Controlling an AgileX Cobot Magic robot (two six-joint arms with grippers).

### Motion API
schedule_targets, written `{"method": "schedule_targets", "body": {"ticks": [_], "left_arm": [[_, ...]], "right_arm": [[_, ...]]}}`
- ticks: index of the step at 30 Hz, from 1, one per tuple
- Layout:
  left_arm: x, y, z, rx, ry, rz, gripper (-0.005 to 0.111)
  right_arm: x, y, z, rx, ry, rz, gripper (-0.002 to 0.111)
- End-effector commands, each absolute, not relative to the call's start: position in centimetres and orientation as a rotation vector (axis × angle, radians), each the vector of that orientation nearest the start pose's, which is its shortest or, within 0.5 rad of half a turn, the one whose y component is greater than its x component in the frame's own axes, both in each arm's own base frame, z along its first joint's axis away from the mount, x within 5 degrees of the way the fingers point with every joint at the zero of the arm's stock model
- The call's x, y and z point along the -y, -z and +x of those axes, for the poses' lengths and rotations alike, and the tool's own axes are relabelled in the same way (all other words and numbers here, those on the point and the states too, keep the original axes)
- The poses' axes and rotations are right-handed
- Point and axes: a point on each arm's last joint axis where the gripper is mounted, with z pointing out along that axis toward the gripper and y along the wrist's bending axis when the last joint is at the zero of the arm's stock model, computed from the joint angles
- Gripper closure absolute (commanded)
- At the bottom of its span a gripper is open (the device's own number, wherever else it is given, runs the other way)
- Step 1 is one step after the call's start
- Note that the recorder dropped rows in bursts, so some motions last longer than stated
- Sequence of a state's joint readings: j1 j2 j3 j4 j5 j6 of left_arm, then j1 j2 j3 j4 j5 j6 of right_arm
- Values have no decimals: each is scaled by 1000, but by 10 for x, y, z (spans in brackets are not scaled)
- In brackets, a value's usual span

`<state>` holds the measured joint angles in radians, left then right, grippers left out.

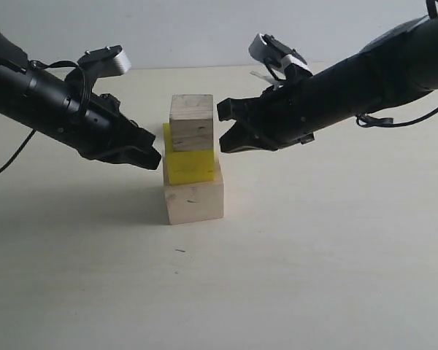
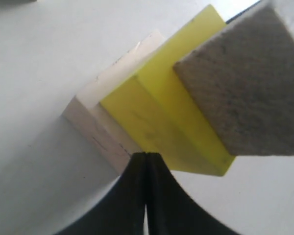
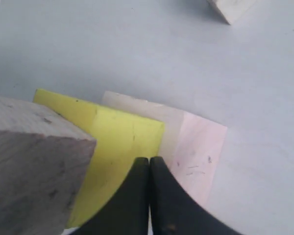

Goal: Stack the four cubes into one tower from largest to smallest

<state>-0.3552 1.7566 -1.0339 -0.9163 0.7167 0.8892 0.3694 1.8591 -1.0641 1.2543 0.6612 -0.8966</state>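
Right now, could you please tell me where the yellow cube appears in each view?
Exterior view: yellow cube, mid-picture, second cube up.
Left wrist view: yellow cube just beyond the shut left fingers.
Right wrist view: just beyond the right fingers.
Shared landmark: pale base cube beneath it.

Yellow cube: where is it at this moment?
In the exterior view the yellow cube sits near the centre, on the pale cube and under the grained cube.

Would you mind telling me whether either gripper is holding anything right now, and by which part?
Nothing is held. The left gripper and the right gripper are both shut with empty jaws, their tips next to the stacked cubes.
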Motion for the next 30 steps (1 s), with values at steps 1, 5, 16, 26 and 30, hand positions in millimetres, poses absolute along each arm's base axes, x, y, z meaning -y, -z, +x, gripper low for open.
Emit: {"method": "schedule_targets", "body": {"ticks": [1,5,16,26,30], "left_arm": [[162,-203,298,-2508,805,776,107],[162,-211,297,-2488,800,760,107],[160,-223,295,-2447,788,757,107],[161,-224,295,-2444,793,751,107],[161,-224,295,-2444,793,751,107]], "right_arm": [[-170,-210,319,-2466,-1015,-371,108],[-169,-226,312,-2437,-1041,-400,108],[-174,-232,308,-2420,-1135,-378,108],[-175,-233,308,-2416,-1159,-378,108],[-175,-233,307,-2418,-1169,-386,108]]}}
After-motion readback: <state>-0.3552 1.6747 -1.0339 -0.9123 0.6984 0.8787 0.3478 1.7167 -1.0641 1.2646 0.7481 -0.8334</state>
